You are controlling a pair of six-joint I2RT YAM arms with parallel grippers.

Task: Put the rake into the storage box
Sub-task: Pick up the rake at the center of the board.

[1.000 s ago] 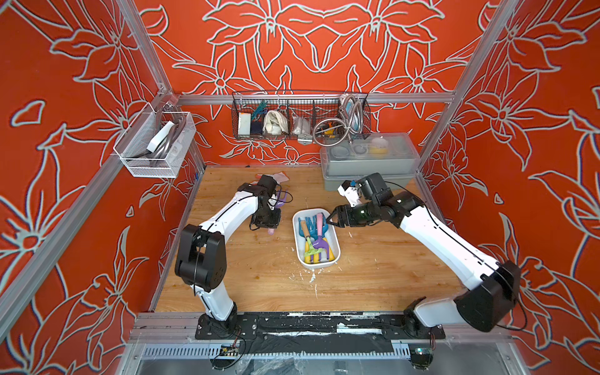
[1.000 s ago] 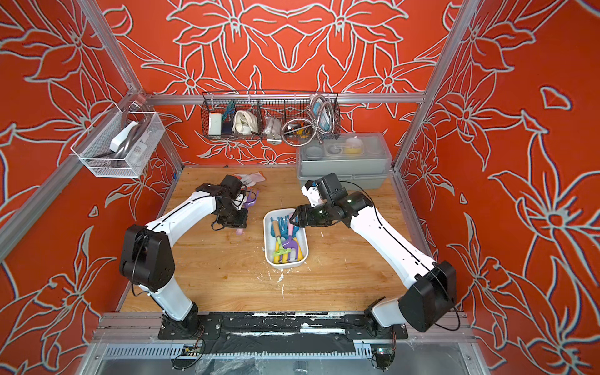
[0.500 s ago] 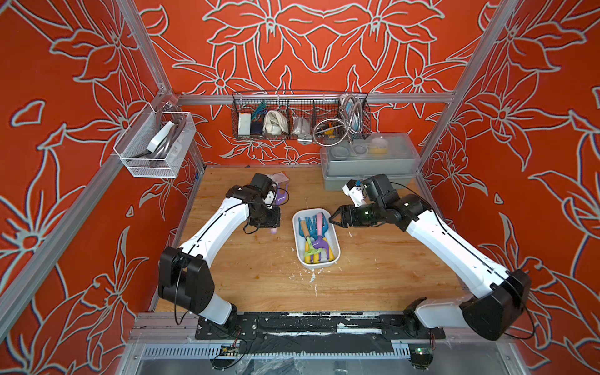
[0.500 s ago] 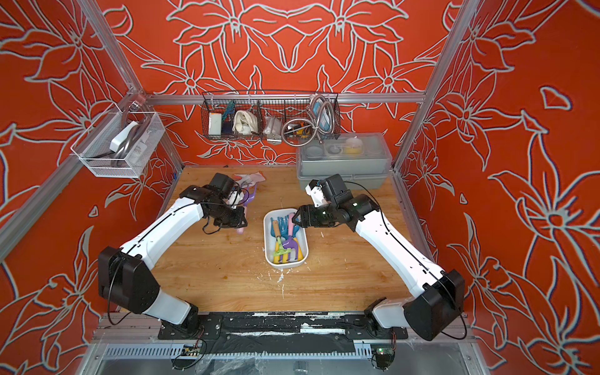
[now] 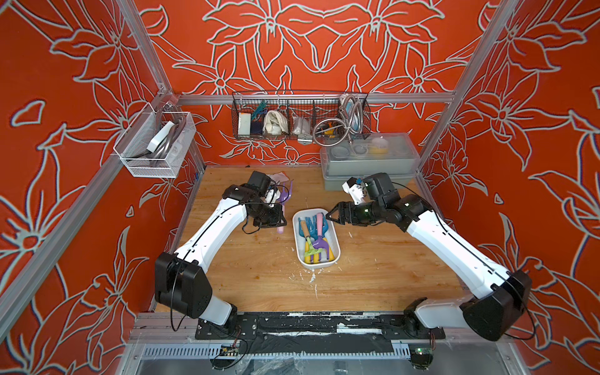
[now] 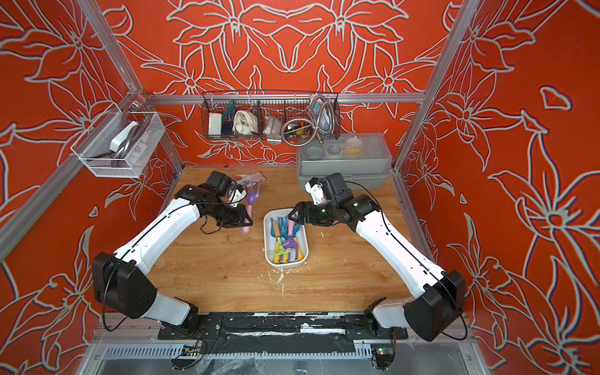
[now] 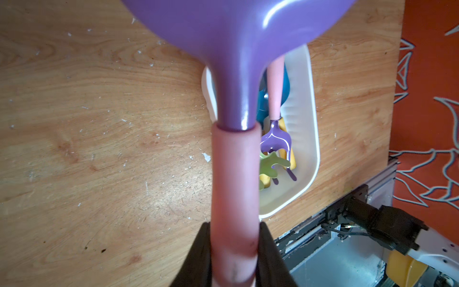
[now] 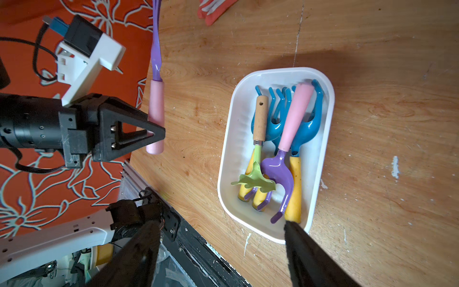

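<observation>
Beside storage box (image 5: 317, 265), on left arm's side: your left claw (image 7: 234, 238) clamped on pink handle of purple-headed rake (image 5: 283, 203), head pointing toward back wall (image 5: 292, 65), rake wholly outside box. Your right claw (image 8: 217, 225) at box's far end, fingers spread wide, gripping nothing. Box sits at middle of worktop (image 5: 259, 266), already holding several other rakes (image 8: 280, 149): blue, purple, green heads.

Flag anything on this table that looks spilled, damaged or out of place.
White flecks litter the wooden table beside the near end of the storage box, like chipped paint or debris. A glove lies loose at the back of the table. Nothing else stands out.
</observation>
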